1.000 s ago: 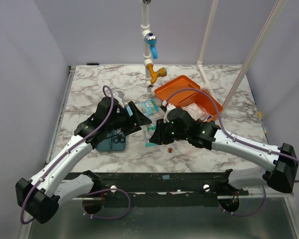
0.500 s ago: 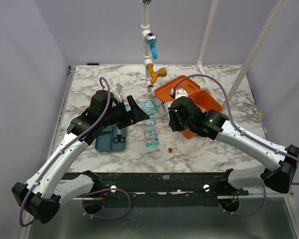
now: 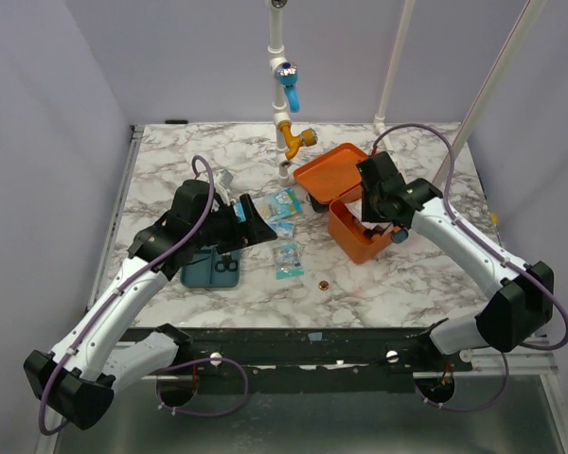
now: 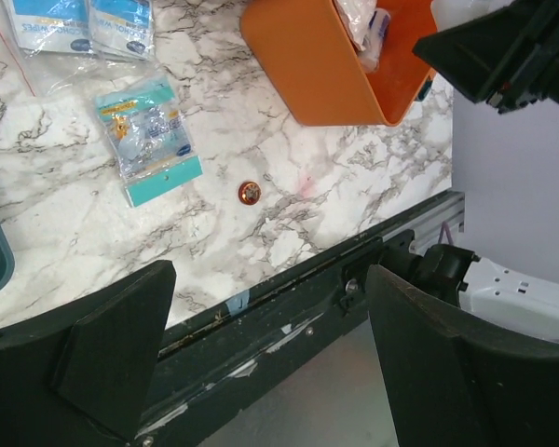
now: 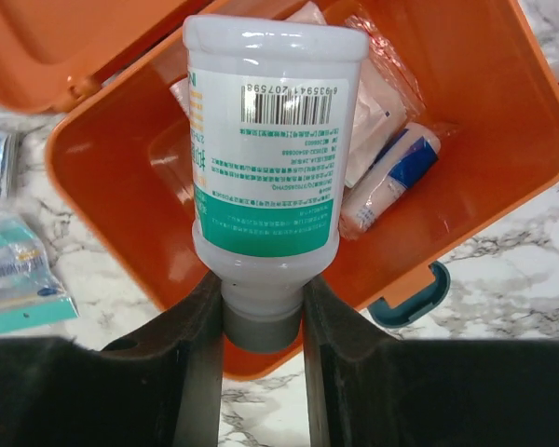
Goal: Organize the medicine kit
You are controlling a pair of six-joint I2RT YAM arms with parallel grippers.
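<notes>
marble table [image 3: 417, 284]: orange medicine kit [image 3: 355, 241] below r gripper [image 5: 261, 317], teal tray [image 3: 201, 270] beside l gripper [image 4: 289, 345], sachets [image 3: 287, 257] + small copper disc [image 3: 323, 282] btwn both.

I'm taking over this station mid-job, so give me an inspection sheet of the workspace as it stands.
Surface: grey-veined marble table, items loose around its middle.
Job's things: orange rectangular plastic medicine kit, lid open, wrapped packets inside; white plastic bottle with green label held above it.
Clutter: shallow teal tray, clear printed sachets, small copper disc, all outside the kit.
Grippers: right gripper jaws shut on the bottle's grey cap; left gripper jaws open, empty.
Cables: purple cables looping off both arms.
Surroundings: white pipe stand with blue and yellow fittings; lilac walls.
</notes>
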